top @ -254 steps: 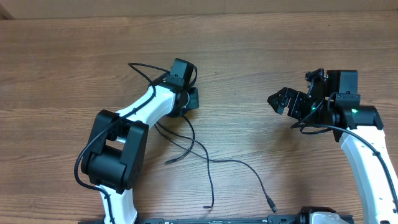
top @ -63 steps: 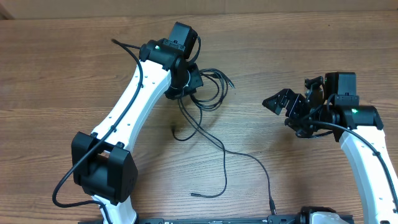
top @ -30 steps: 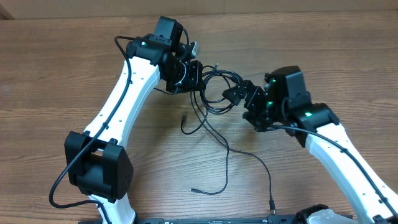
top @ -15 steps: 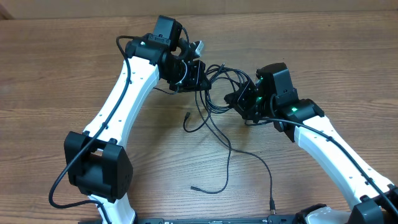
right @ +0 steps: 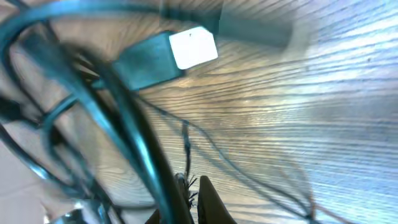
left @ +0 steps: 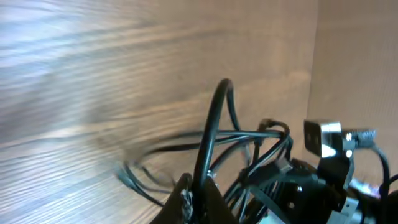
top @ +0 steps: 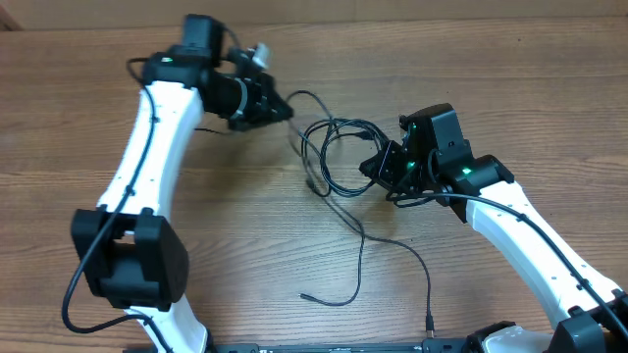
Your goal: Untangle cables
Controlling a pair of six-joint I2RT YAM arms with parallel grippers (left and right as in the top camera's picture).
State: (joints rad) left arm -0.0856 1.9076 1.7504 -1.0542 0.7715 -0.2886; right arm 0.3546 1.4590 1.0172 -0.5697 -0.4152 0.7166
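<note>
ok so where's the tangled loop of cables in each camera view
overhead: cable loop at centre, between the left gripper and the right gripper.
left wrist: cable loop arches up from the bottom edge, centre to lower right.
right wrist: cable loop shows as thick blurred strands down the left side.
shared landmark: the wood-grain table, behind the cables in all three.

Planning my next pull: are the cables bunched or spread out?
Partly bunched: the cables loop in a coil by the right hand, loose ends trailing.
</note>
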